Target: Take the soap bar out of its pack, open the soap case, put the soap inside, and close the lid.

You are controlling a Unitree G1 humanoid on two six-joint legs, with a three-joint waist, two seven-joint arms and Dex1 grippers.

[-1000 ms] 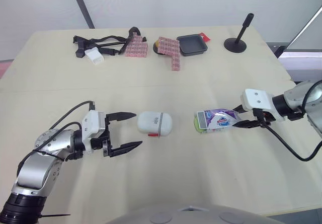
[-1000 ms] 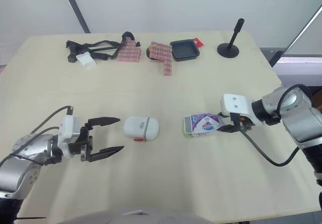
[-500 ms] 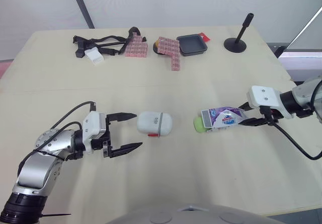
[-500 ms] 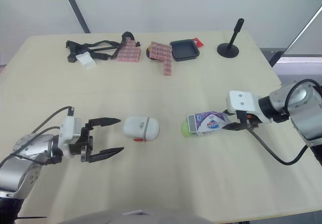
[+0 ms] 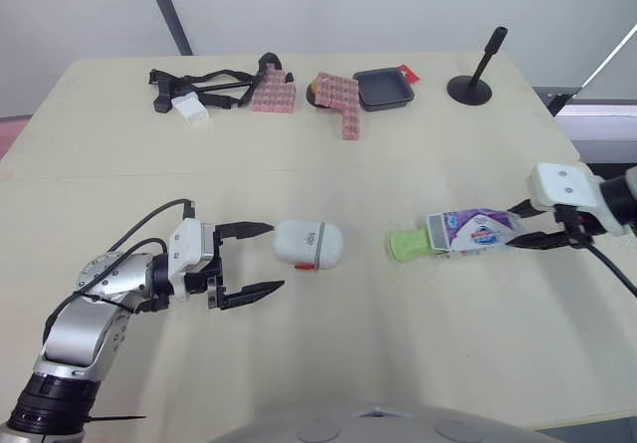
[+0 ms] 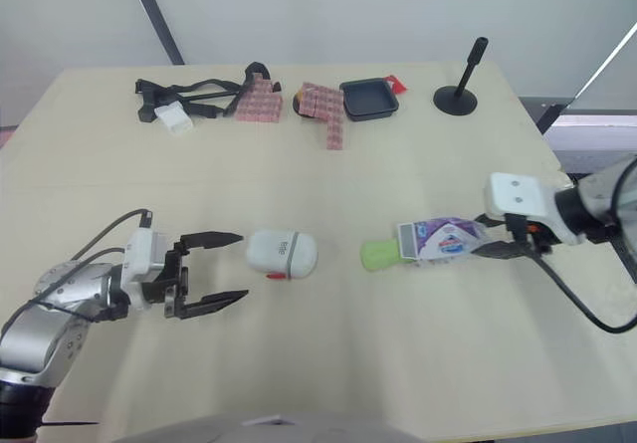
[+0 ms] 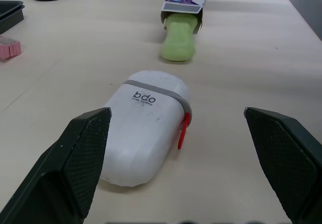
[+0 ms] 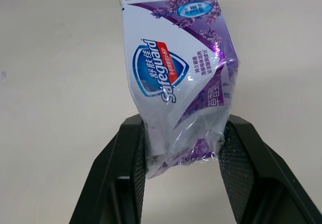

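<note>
Soap (image 5: 406, 245) half out of pack (image 5: 480, 230); case (image 5: 309, 244) closed

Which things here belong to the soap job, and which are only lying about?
Job: soap pack (held by right gripper), green soap bar, white soap case.
Lying about: black straps, pink blocks, black tray, black stand.

Beige table (image 5: 318, 164); soap case (image 5: 309, 244), green soap (image 5: 406, 245), tray (image 5: 381, 89), stand (image 5: 476, 83)
</note>
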